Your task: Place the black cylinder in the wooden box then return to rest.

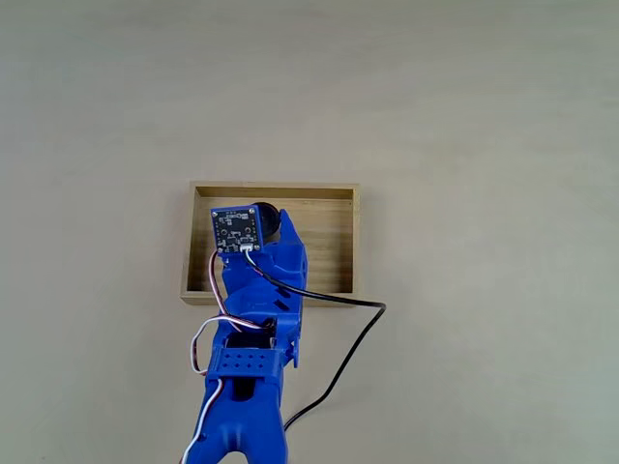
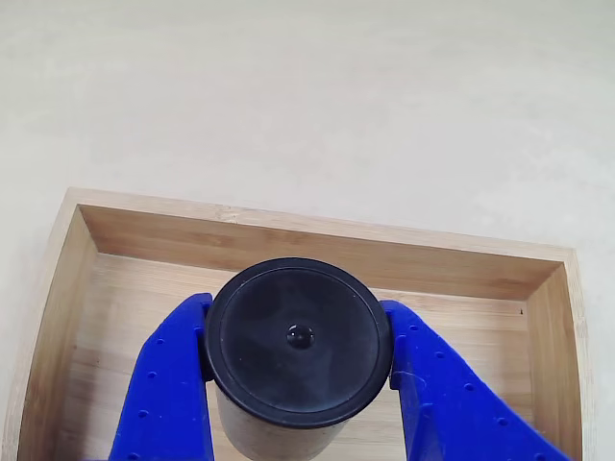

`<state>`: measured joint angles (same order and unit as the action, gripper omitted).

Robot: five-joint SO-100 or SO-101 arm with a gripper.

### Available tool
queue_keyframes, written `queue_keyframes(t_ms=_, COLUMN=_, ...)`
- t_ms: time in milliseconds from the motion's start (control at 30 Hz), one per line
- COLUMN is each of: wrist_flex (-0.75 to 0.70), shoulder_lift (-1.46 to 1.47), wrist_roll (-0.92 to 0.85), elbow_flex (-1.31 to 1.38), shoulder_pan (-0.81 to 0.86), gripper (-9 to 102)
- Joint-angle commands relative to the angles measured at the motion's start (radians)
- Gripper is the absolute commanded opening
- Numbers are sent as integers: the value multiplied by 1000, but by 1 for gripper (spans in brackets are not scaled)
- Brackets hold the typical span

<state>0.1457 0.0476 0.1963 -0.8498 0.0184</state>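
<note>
The black cylinder (image 2: 298,341) stands upright between my two blue fingers (image 2: 168,384), its round top facing the camera. My gripper (image 2: 298,370) is shut on it, over the floor of the wooden box (image 2: 317,252). In the fixed view the blue arm reaches from the bottom edge up over the wooden box (image 1: 334,237), and the black cylinder (image 1: 268,220) peeks out beside the wrist's camera board, at the gripper (image 1: 263,228). Whether the cylinder touches the box floor I cannot tell.
The box lies on a plain pale tabletop (image 1: 484,116). A black cable (image 1: 348,348) loops from the arm across the box's lower right corner onto the table.
</note>
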Motion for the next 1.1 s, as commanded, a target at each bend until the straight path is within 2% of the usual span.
queue_keyframes(t_ms=0, wrist_flex=48, shoulder_lift=6, wrist_roll=17, elbow_flex=21, shoulder_pan=2, gripper=18)
queue_keyframes(t_ms=1067, wrist_flex=77, shoulder_lift=-49, wrist_roll=46, elbow_flex=35, shoulder_pan=11, gripper=22)
